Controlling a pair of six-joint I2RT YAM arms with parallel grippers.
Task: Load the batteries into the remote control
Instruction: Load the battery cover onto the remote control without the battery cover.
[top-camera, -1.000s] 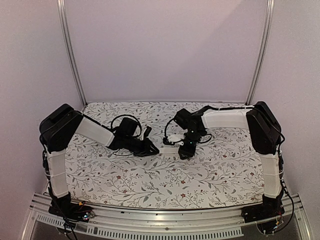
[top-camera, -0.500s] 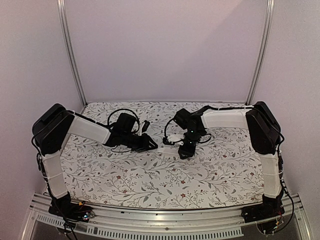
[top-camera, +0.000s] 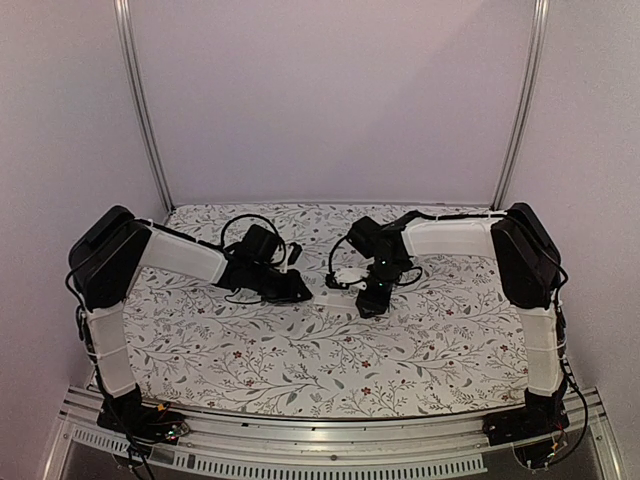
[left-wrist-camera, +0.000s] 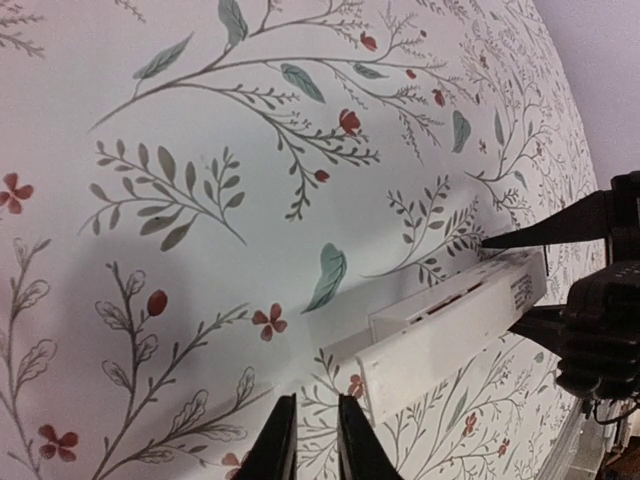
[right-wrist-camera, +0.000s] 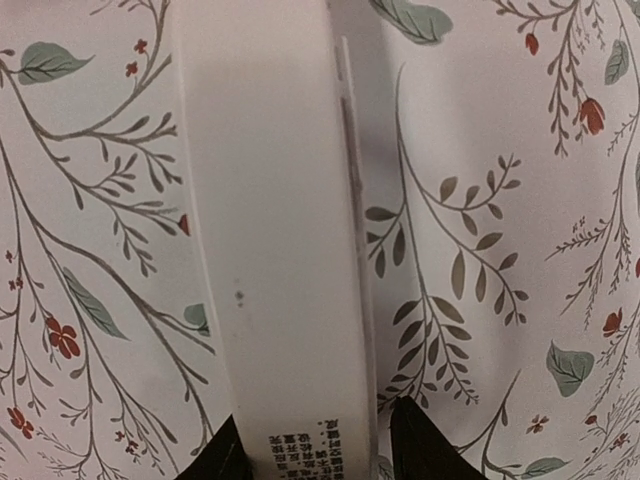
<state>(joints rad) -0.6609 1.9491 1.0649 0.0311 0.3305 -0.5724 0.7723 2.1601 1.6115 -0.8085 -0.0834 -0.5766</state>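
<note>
Looking through the left wrist camera, I see the slim white rectangular plastic remote control lying flat on the white worktop printed with leaves and red flowers. It sits in the lower right of the frame, slanting up toward the right edge. The right hand straddles its far end. In the right wrist view the bar runs down the middle of the frame, and its printed end sits between the two black fingers, which close in against its long sides. The left hand is at the bottom centre of its own view, just beside the remote's near end but apart from it. Its fingers are nearly together with only a thin slit between them, and they hold nothing.
</note>
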